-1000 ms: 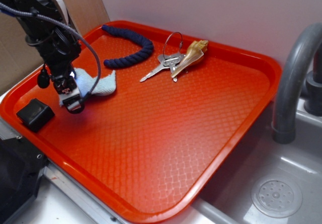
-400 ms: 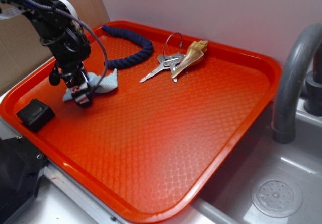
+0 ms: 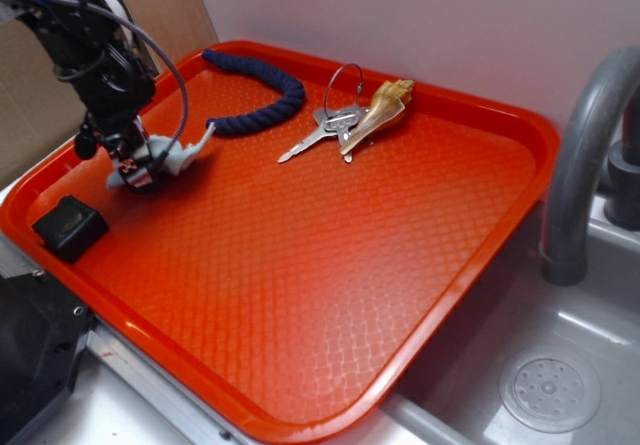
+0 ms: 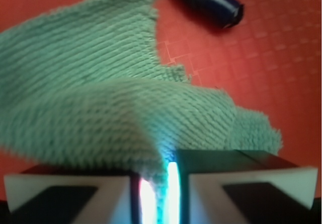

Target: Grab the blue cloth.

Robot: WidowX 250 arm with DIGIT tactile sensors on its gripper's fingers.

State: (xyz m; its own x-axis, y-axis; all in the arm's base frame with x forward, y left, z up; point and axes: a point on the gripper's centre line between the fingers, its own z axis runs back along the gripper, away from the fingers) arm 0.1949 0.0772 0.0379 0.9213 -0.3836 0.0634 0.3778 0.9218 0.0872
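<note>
Wrist view: the jaws are almost shut, with just a thin bright gap, and the cloth (image 4: 115,98) is pinched in that gap.
Jaws: closed on the cloth. In the exterior view the gripper (image 3: 136,170) points down at the far left part of the tray (image 3: 300,295).
Cloth: pale blue and fuzzy. It bunches up at the jaws and one corner sticks out to the right, toward the rope (image 3: 262,98). In the wrist view it fills most of the picture, with red tray showing past it.
Rope: dark blue and thick, bent in a curve near the back rim of the tray. One end lies near the cloth corner. I cannot tell if they touch.
Box: a small black box (image 3: 69,227) sits near the left rim of the tray, in front of the gripper, and apart from it.
Keys: silver keys on a ring (image 3: 330,120) lie near the back of the tray, to the right of the rope.
Shell: a tan shell (image 3: 378,111) rests against the keys.
Tray: red, with a bumpy diamond pattern. Most of it is bare.
Sink: a grey sink (image 3: 550,390) is to the right of the tray, with a grey tap (image 3: 585,155) standing over it.
</note>
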